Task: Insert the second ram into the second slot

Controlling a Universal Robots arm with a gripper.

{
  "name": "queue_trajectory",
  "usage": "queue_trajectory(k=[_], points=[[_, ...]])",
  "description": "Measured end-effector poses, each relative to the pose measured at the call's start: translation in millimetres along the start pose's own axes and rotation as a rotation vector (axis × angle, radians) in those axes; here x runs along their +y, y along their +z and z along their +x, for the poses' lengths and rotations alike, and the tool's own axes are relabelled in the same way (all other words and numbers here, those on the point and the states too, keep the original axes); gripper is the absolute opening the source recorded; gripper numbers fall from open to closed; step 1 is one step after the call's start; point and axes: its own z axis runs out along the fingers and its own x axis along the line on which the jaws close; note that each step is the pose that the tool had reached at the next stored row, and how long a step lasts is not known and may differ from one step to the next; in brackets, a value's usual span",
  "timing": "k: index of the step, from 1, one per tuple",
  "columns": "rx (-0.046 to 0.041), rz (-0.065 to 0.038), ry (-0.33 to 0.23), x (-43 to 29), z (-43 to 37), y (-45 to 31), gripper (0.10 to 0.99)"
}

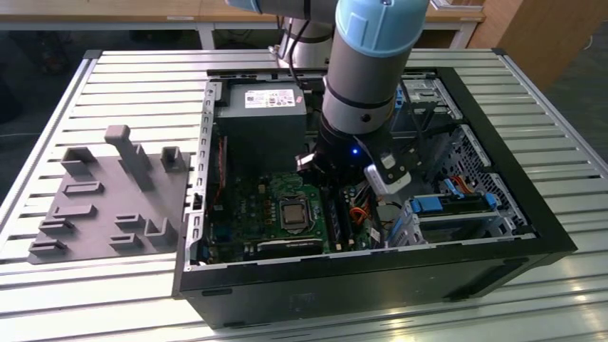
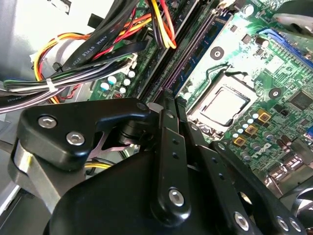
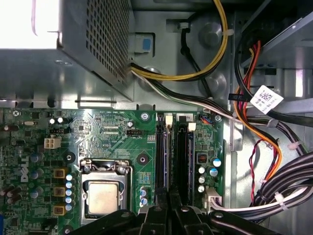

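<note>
The second ram (image 3: 160, 161) stands in its slot between my jaws, which look nearly together on it; cables (image 3: 274, 161) crowd just beside, processor (image 3: 103, 197) nearby.

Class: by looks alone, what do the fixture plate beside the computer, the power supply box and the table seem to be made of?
Fixture plate: probably matte grey plastic, with a dull, even surface and blocky moulded shapes.
Power supply: bare sheet metal, grey sheen, punched vent grid.
Table: likely aluminium, with pale, slightly glossy ribbed slats.
</note>
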Motion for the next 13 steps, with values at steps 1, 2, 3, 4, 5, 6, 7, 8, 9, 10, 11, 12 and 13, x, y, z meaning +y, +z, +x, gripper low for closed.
queue_trajectory(k=[1, 2, 3, 4, 5, 6, 7, 8, 9, 10, 11, 12, 13], points=[[0.0001, 0.0, 0.0, -0.1, 0.0, 0.2, 0.133], [0.0001, 0.0, 0.0, -0.1, 0.0, 0.4, 0.133], [0.0001, 0.001, 0.0, -0.1, 0.0, 0.5, 0.133], [0.0001, 0.001, 0.0, -0.1, -0.1, 0.6, 0.133], [0.0001, 0.001, 0.0, -0.2, -0.1, 0.7, 0.133], [0.0001, 0.001, 0.0, -0.2, -0.1, 0.7, 0.133], [0.0001, 0.0, 0.0, -0.3, -0.1, 0.8, 0.133], [0.0001, 0.001, 0.0, -0.5, -0.1, 0.8, 0.133], [0.0001, 0.002, 0.0, -0.7, -0.1, 0.8, 0.133], [0.0002, 0.004, 0.0, -1.0, -0.1, 0.8, 0.133], [0.0002, 0.005, 0.0, -1.2, -0.1, 0.9, 0.133], [0.0003, 0.006, 0.0, -1.3, -0.1, 0.9, 0.133], [0.0003, 0.006, 0.0, -1.4, -0.1, 1.1, 0.133]])
